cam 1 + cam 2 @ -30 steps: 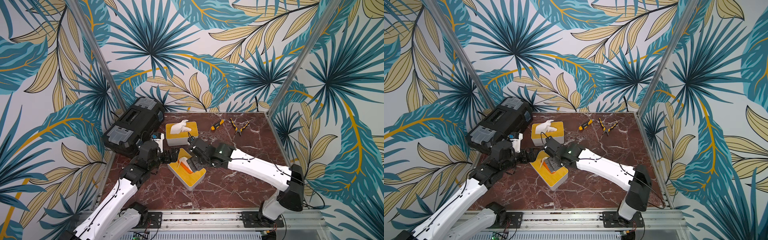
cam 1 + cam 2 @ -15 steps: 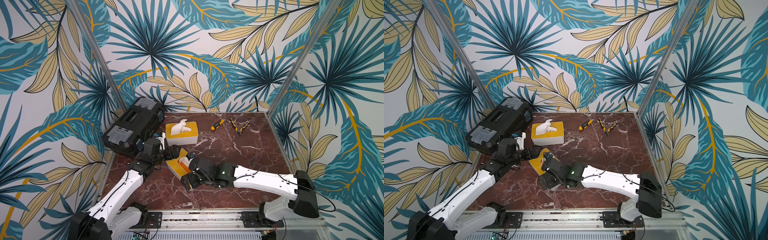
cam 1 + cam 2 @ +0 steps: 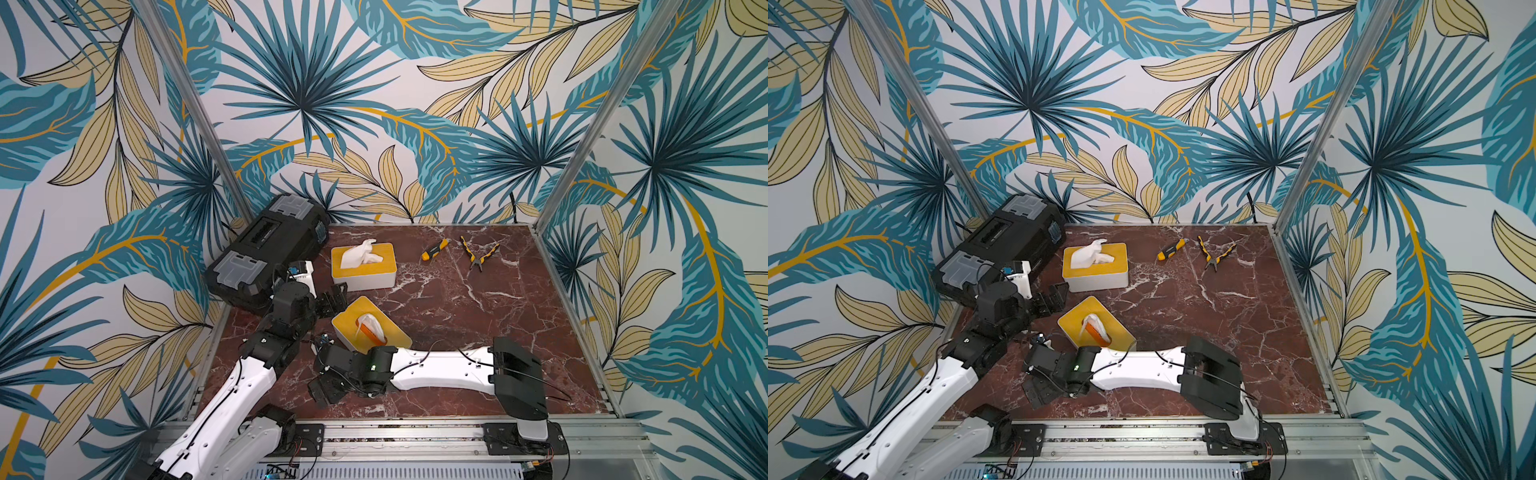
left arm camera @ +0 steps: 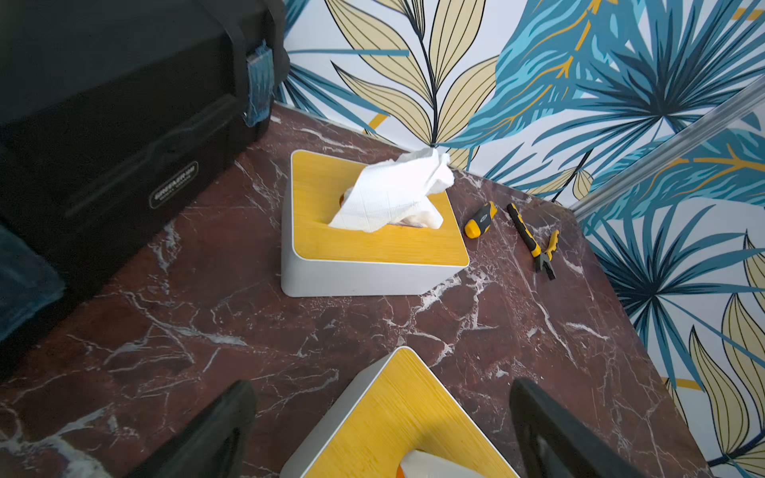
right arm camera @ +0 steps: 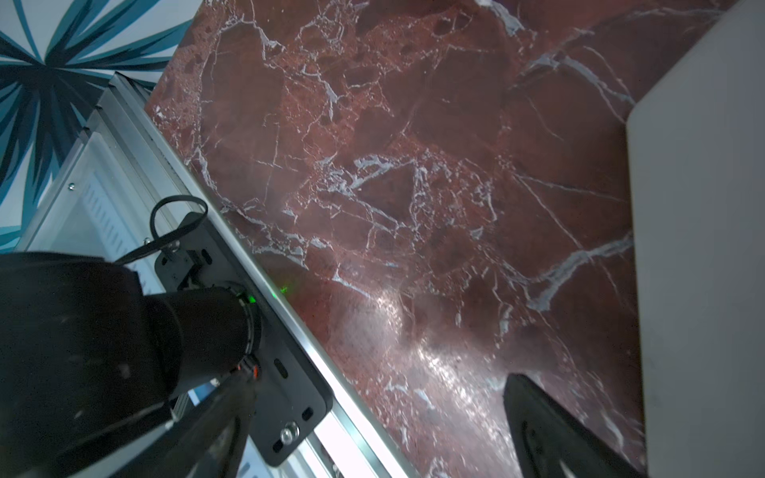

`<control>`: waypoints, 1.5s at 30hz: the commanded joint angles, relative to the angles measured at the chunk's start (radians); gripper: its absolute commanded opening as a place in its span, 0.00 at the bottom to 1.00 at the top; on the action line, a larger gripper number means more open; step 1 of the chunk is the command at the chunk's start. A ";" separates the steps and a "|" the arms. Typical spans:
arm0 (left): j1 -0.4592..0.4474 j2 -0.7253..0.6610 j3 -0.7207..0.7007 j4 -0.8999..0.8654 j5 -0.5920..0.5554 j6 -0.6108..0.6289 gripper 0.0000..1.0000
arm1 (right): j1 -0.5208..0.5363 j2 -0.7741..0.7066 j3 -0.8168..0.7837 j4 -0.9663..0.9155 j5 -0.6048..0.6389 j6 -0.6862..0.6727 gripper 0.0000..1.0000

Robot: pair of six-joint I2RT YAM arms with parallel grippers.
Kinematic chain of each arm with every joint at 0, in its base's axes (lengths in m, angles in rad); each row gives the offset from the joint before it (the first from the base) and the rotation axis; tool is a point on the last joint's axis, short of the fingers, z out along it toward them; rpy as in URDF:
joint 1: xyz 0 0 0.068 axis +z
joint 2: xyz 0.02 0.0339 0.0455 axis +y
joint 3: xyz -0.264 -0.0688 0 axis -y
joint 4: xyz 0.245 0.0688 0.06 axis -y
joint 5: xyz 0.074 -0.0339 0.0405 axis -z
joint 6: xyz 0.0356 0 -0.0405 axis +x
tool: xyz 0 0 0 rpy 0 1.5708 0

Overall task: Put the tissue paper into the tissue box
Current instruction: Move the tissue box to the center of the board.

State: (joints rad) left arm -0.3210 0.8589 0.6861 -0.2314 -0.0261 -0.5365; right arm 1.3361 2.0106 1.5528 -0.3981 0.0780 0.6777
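— How's the light in both top views?
— Bright and even. The dark-red marble tabletop [image 3: 457, 307] shows only a soft shadow along the white right arm [image 3: 440, 368].
— And the wrist views?
— Left wrist: sharp, the crumpled white tissue paper [image 4: 393, 194] bright, the black plastic toolbox [image 4: 103, 124] nearly detailless. Right wrist: dimmer, a pale glare patch on the marble, the black rounded housing [image 5: 82, 343] close to the lens blurred.
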 commanded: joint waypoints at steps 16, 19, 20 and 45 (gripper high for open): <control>0.008 -0.133 -0.015 -0.107 0.001 0.021 1.00 | -0.106 -0.004 -0.065 -0.072 0.220 0.013 1.00; 0.008 -0.135 -0.011 -0.109 0.005 0.022 1.00 | -0.132 -0.018 -0.091 -0.077 0.229 0.016 1.00; 0.008 -0.136 -0.011 -0.109 0.006 0.021 1.00 | -0.142 -0.025 -0.102 -0.079 0.238 0.017 1.00; 0.008 -0.029 -0.016 0.014 -0.276 0.112 1.00 | -0.296 -0.376 -0.309 -0.026 0.234 -0.084 1.00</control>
State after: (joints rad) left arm -0.3187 0.8116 0.6811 -0.2924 -0.1562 -0.4793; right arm 1.0393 1.7390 1.2659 -0.4679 0.2909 0.6418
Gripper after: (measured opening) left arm 0.999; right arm 0.994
